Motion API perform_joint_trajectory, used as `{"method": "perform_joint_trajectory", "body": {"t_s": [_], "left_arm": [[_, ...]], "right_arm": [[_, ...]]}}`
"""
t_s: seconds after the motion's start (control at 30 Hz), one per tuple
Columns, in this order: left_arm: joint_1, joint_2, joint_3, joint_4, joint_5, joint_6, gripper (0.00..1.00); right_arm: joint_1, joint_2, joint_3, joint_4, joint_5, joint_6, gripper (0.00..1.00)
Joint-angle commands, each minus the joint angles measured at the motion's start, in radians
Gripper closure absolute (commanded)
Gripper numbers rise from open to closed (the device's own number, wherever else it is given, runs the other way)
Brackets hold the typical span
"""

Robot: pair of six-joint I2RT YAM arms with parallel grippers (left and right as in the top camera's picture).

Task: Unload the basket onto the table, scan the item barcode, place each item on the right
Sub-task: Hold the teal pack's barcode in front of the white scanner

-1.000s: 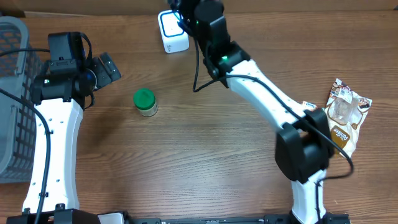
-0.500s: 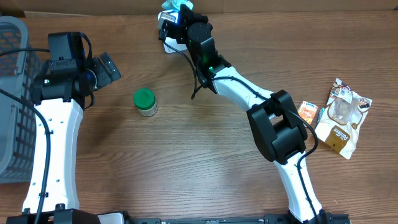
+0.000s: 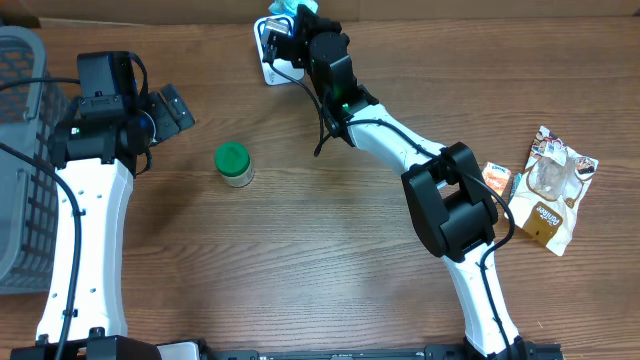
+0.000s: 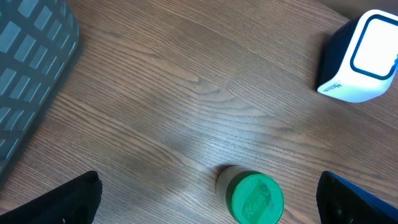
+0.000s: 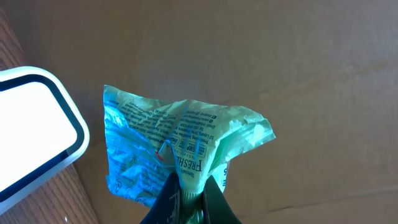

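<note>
— What sort of place is this?
— A robotics lab bench set up like a shop checkout. The left white-and-black robot arm [image 3: 88,230] and the right robot arm [image 3: 400,143] work at a wood-grain tabletop [image 3: 300,260], with a brown cardboard wall [image 3: 480,8] behind.
— And the shop part?
— A white block-shaped barcode scanner with a dark-rimmed window [image 4: 364,59], a grey plastic lattice basket [image 3: 18,70], and packaged goods: a small green-lidded jar [image 3: 233,163], a brown-and-white snack pouch [image 3: 555,190], a small orange packet [image 3: 494,178] and a light green crinkled wrapper [image 5: 180,149].

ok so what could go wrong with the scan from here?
The right gripper pinches the crumpled pale green plastic packet by one narrow edge; it could slip out.
The packet is creased, and no barcode shows; a fold may hide it from the white, dark-rimmed scanner.
The gripper sits close to the scanner and might nudge it.
</note>
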Motion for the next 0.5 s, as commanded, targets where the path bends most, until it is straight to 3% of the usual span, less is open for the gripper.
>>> {"method": "perform_joint_trajectory", "body": {"t_s": [0.0, 0.3, 0.47], "left_arm": [[0.003, 0.008, 0.000, 0.003, -0.012, 0.026, 0.01], [0.003, 0.008, 0.000, 0.003, -0.012, 0.026, 0.01], [0.003, 0.008, 0.000, 0.003, -0.013, 0.026, 0.00]], "right_arm": [[0.002, 0.002, 0.023, 0.013, -0.006, -0.020, 0.96], [0.025, -0.047, 0.023, -0.035, -0.006, 0.023, 0.96], [0.025, -0.187, 0.023, -0.178, -0.008, 0.277, 0.96]]}}
